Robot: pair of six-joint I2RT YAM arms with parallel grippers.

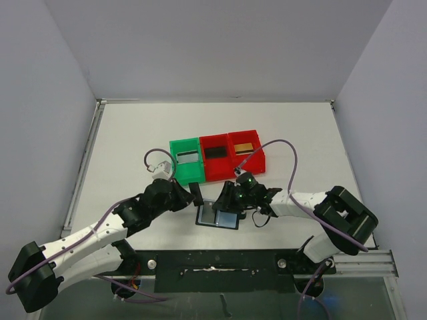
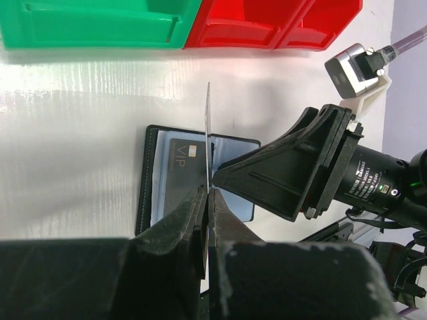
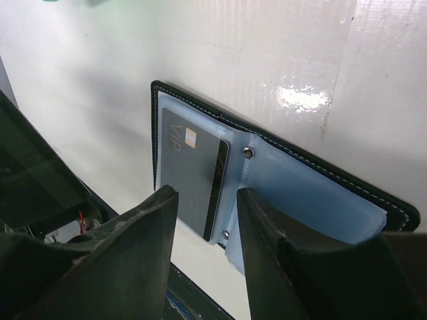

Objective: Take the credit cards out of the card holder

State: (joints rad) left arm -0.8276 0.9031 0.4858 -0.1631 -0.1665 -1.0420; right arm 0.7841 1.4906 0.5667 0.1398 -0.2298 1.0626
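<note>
Left gripper (image 2: 208, 195): clamped on a thin card (image 2: 207, 133), which is held over the holder's far left corner. Its arm reaches in from 8 o'clock in the top view.
Right gripper (image 3: 207, 193): fingers apart with nothing between them, hovering over the holder. Its arm comes in low from 4 o'clock.
Card holder (image 1: 218, 217): lies open and flat on the table (image 1: 133, 147), between the two grippers.
VIP card (image 3: 193, 177): dark grey, tucked in one pocket.
Edges: a dark rail (image 1: 213, 257) runs near the holder at 6 o'clock. A strip of bare tabletop lies at 12 o'clock.
Bins: green bin (image 1: 187, 175), middle red bin (image 1: 215, 173) and right red bin (image 1: 249, 164) stand in a row at 12 o'clock. They hold a silvery-grey card (image 1: 187, 157), a black card (image 1: 215, 152) and a gold card (image 1: 244, 147).
Views: the left wrist shows the thin card only as a pale edge, while the top view shows it dark. Only the right wrist shows a snap stud (image 3: 248, 153).
</note>
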